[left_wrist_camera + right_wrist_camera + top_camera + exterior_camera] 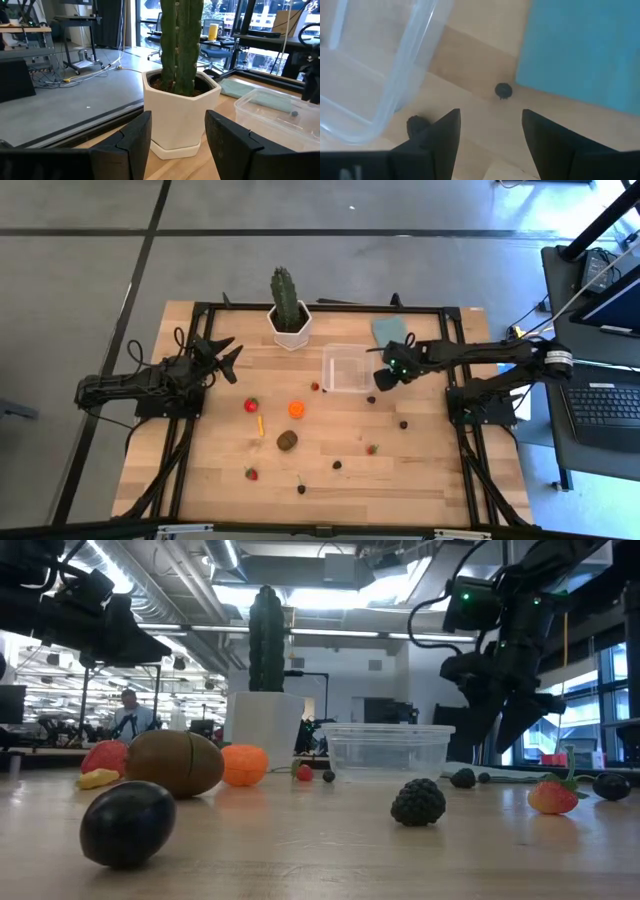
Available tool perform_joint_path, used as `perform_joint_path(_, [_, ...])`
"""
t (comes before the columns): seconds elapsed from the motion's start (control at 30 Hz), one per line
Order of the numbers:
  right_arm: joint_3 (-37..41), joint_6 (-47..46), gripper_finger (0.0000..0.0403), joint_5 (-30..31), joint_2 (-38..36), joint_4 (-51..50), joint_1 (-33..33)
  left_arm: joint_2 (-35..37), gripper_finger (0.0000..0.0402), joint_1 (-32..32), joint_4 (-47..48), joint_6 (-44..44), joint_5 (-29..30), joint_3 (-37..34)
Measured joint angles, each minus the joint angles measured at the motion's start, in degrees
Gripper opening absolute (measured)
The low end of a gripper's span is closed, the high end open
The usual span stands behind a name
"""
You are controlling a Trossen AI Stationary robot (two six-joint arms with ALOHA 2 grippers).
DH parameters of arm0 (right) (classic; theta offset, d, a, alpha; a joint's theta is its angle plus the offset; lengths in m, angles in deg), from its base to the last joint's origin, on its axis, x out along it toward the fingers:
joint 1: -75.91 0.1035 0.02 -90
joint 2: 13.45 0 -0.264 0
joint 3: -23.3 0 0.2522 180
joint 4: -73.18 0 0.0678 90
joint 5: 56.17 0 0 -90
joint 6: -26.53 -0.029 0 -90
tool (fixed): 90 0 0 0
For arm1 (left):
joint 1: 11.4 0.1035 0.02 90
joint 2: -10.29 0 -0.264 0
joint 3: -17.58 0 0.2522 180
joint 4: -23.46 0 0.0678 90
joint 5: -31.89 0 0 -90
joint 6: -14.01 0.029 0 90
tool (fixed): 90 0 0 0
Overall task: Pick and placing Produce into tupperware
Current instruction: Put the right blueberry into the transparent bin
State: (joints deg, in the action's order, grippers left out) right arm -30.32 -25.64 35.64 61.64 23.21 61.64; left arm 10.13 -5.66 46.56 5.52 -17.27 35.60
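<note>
The clear square tupperware [345,368] stands on the table to the right of the cactus. The produce lies scattered on the wood nearer than it: strawberries [251,405], an orange ball [296,409], a yellow stick [260,424], a brown oval [288,441] and dark berries [404,423]. My right gripper [383,372] hovers open just right of the tupperware [375,65]. It points down over two dark berries [503,90] [415,124]. My left gripper [232,360] is open at the table's left, facing the cactus pot [180,112].
The tall green cactus in its white hexagonal pot [288,310] stands at the far edge, left of the tupperware. The flat blue-grey cloth [393,330] lies beyond my right gripper. A black frame [330,307] rims the table. Bare wood lies along the near edge.
</note>
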Motion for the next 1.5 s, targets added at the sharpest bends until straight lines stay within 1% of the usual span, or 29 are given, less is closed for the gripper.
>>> perform_joint_path(0.53, [0.02, -1.39, 0.0215, 0.07, 7.72, 3.88, 0.92, 0.00, 0.0176, -0.01, 0.00, 0.02, 0.00, 0.01])
perform_joint_path(0.73, [0.02, -1.39, 0.0215, 1.81, 9.81, 4.94, 0.88, 0.02, 0.0176, 0.00, 0.00, 0.02, 0.00, 0.00])
perform_joint_path(0.87, [0.02, -1.37, 0.0215, 1.80, 10.73, 7.80, 0.88, 0.01, 0.0176, -0.01, 0.01, 0.02, 0.00, 0.00])
perform_joint_path(1.2, [-0.22, -1.28, 0.0215, 2.62, 13.05, 8.42, 0.92, 0.02, 0.0176, 0.00, 0.02, 0.04, 0.00, 0.00])
perform_joint_path(1.5, [-0.09, -1.25, 0.0215, 3.86, 13.20, 8.81, 0.90, 0.01, 0.0176, 0.00, 0.02, 0.04, 0.00, 0.00])
